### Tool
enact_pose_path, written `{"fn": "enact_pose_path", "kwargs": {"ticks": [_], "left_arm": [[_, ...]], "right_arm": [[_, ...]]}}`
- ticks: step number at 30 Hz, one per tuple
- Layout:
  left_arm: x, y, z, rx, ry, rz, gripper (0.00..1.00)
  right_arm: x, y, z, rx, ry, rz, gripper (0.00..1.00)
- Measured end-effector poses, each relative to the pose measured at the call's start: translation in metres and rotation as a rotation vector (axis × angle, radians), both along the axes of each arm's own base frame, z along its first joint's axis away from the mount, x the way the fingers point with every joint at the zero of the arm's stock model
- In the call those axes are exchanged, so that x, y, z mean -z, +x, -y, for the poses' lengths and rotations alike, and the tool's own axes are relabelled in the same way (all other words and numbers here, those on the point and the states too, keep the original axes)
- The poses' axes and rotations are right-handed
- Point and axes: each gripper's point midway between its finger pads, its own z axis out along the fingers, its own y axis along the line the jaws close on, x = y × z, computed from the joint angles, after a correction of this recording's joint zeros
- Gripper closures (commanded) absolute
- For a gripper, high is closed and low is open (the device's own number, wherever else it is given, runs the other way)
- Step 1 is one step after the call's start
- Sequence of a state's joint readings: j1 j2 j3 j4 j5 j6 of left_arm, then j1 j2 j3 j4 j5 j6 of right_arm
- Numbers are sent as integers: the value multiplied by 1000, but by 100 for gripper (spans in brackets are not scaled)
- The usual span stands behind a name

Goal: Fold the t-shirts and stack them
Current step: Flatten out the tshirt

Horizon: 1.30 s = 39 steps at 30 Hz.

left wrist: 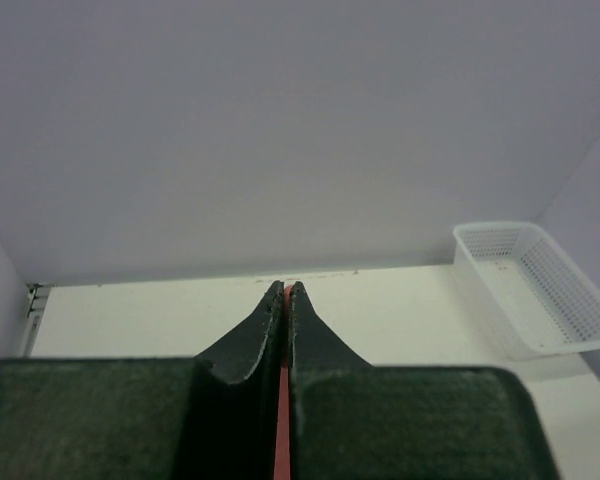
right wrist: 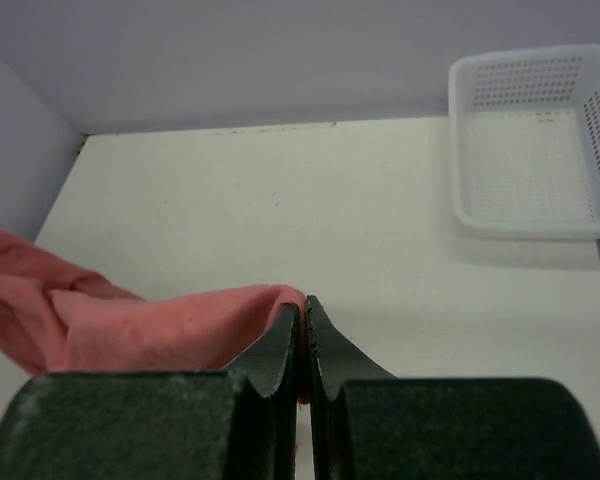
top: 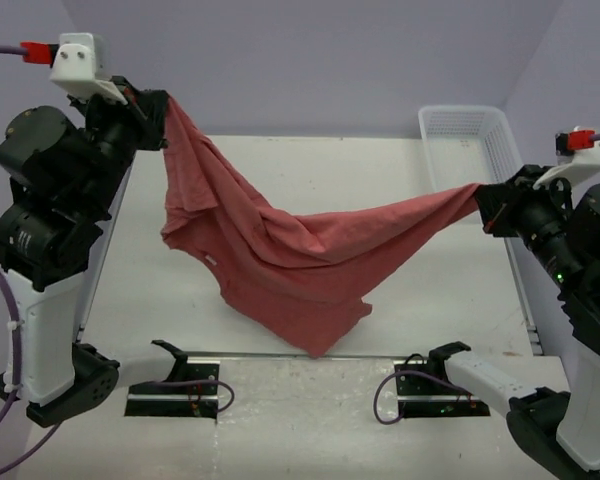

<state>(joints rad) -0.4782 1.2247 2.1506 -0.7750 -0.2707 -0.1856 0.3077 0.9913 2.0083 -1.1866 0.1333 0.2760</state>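
I noted the left gripper (top: 163, 108) and right gripper (top: 483, 205) each clamped on the t-shirt (top: 280, 260), which hung sagging between them above the desk (top: 430, 290).

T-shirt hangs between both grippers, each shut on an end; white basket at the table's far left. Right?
No: the white basket sits at the far right of the table, per the top external view. The rest holds: left gripper and right gripper are each shut on an end of the t-shirt, hanging between them.

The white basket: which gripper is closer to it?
Right. The right gripper grips the t-shirt just in front of the white basket; the left gripper grips it on the opposite side of the table.
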Motion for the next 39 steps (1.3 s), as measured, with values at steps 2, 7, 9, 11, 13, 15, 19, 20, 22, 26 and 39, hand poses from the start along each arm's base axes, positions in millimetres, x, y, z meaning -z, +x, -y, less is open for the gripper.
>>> {"fn": "enact_pose_path", "kwargs": {"ticks": [2, 7, 9, 11, 13, 15, 19, 20, 22, 26, 39], "left_arm": [[16, 14, 3, -19, 36, -47, 100], [32, 58, 15, -74, 79, -103, 100], [50, 83, 20, -90, 103, -149, 100], [82, 119, 23, -103, 127, -230, 100], [128, 163, 19, -131, 152, -340, 100], [181, 204, 12, -164, 180, -460, 100], [305, 266, 2, -195, 246, -705, 100], [335, 275, 0, -196, 261, -762, 100], [379, 288, 0, -188, 278, -840, 100], [434, 306, 2, -156, 278, -913, 95], [392, 258, -17, -262, 280, -811, 0]], "right_arm": [[10, 6, -4, -13, -10, -37, 100], [57, 31, -19, -40, -50, -157, 100], [89, 48, -26, -44, -76, -243, 100], [125, 70, -34, -43, -103, -337, 100], [157, 93, -42, -38, -133, -429, 100], [187, 119, -49, -25, -167, -511, 100], [236, 156, -56, 5, -230, -635, 100], [244, 162, -56, 15, -244, -657, 100], [255, 176, -58, 31, -267, -687, 100], [268, 204, -64, 46, -288, -708, 100], [287, 236, -74, 39, -306, -738, 100]]}}
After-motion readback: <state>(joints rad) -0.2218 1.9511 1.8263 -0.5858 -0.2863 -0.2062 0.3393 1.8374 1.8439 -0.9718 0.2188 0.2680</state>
